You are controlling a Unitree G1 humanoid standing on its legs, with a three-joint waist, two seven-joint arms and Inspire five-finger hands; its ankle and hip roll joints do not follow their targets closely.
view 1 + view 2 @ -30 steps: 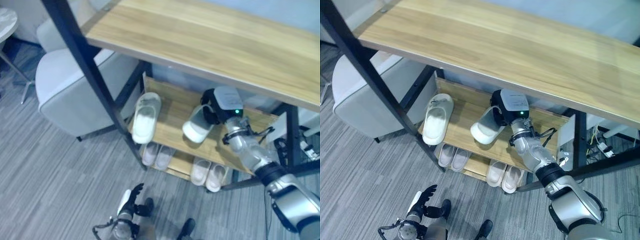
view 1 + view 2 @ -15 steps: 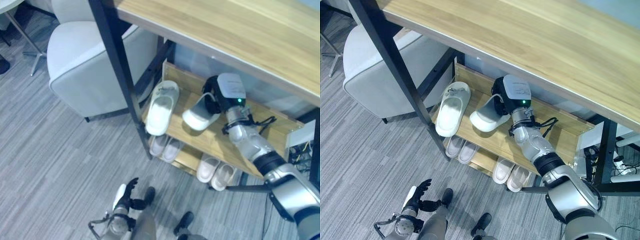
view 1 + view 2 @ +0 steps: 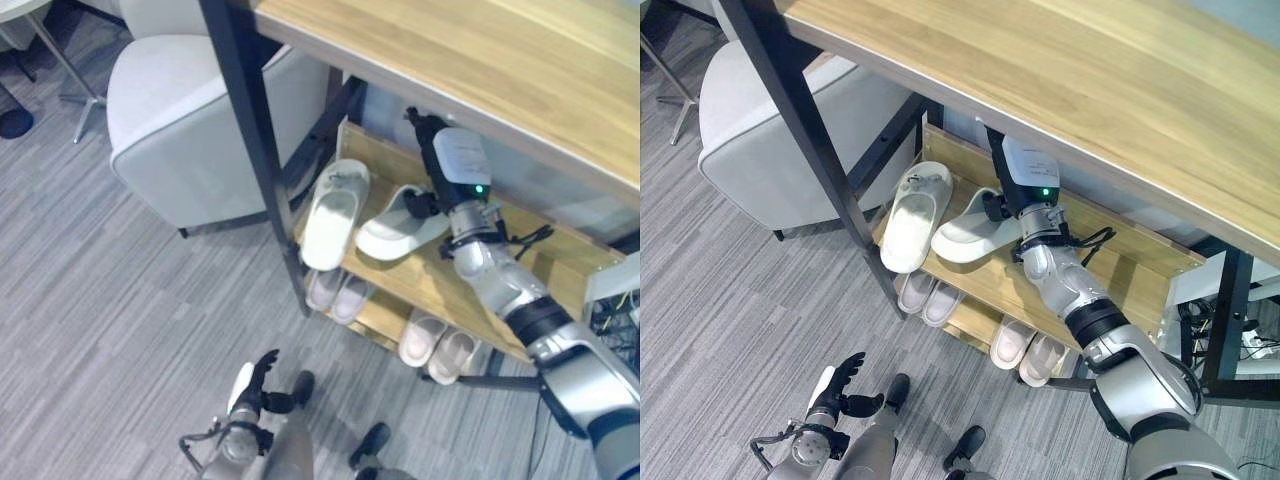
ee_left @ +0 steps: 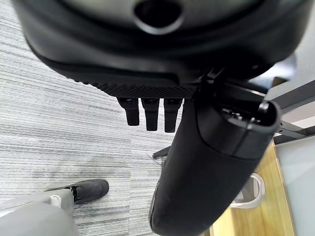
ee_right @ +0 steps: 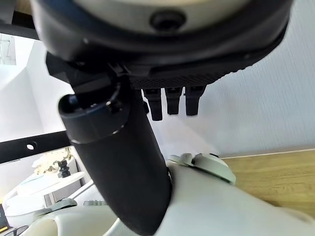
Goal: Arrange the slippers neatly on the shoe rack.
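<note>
- Right hand (image 3: 992, 205) under the tabletop (image 3: 1060, 70), thumb curled over a white slipper (image 3: 968, 228) on the shoe rack (image 3: 1110, 270).
- Second slipper (image 3: 913, 213) just beside it.
- Left hand (image 3: 835, 385) hangs relaxed, empty.
- Risk: the angled slipper may knock its neighbour off.

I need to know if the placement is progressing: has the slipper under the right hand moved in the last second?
Yes. The right-hand slipper has swung closer to the left slipper on the rack's upper shelf, now lying flatter, nearly alongside it.

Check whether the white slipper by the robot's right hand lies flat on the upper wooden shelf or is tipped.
Flat: the white slipper rests sole-down on the upper wooden shelf, beside the other white slipper. The right hand is at its toe end.
</note>
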